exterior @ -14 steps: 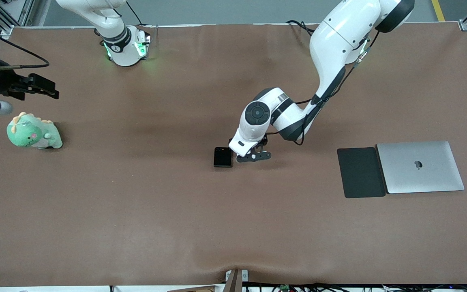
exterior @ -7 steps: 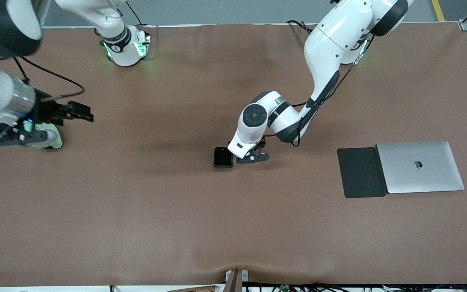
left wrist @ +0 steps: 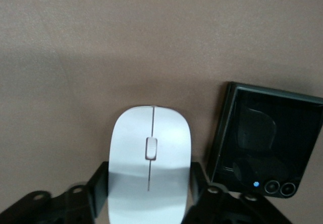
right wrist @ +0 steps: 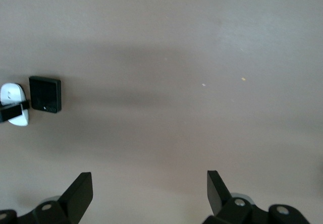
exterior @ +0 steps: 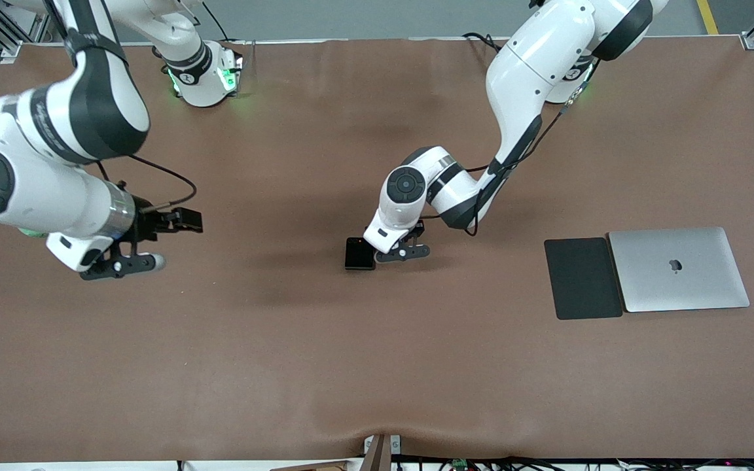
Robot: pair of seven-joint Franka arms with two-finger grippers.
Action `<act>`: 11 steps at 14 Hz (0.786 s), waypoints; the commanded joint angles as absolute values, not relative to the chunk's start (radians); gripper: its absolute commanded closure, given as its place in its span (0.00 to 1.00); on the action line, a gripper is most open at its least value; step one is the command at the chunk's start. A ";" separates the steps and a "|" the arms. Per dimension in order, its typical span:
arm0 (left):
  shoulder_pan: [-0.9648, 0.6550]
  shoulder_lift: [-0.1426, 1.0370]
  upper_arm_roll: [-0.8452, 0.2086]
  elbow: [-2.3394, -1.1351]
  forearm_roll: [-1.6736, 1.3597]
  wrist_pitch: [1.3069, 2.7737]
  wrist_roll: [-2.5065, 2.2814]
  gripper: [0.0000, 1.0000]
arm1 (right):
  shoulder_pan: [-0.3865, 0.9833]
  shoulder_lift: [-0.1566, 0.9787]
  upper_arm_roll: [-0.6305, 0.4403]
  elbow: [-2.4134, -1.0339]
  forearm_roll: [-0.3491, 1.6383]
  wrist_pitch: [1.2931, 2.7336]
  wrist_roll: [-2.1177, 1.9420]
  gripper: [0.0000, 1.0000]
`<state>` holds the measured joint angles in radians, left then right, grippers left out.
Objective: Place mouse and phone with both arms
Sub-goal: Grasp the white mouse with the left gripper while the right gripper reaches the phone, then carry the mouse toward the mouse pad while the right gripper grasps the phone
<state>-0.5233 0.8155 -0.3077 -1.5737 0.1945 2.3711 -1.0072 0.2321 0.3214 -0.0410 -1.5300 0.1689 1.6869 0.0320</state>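
- The left gripper (left wrist: 149,193) is clasping the mouse (left wrist: 149,161) down at the table (exterior: 377,366), just beside the phone (exterior: 359,253).
- The right gripper (right wrist: 149,191) is hovering with fingers spread wide, well apart from the phone, toward the right arm's end.

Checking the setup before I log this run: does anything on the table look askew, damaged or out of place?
Nothing stands out. The white oval mouse sits between the left claw's fingers, beside the flat glossy black phone. The right claw hangs open over bare table.
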 commanded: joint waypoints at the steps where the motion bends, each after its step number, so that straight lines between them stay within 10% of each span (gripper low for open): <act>1: -0.543 0.830 -0.296 -1.554 0.230 2.385 -1.048 0.44 | 0.241 0.397 -0.048 -1.509 0.196 1.710 0.037 0.00; 11: -0.454 0.698 -0.295 -1.563 0.310 2.247 -0.980 0.58 | 0.489 0.649 -0.049 -1.471 0.199 2.026 0.270 0.00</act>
<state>-0.4795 0.7643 -0.2942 -1.5408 0.2865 2.2933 -1.0010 0.4463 0.6177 -0.0367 -1.5162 0.1941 2.0247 0.2113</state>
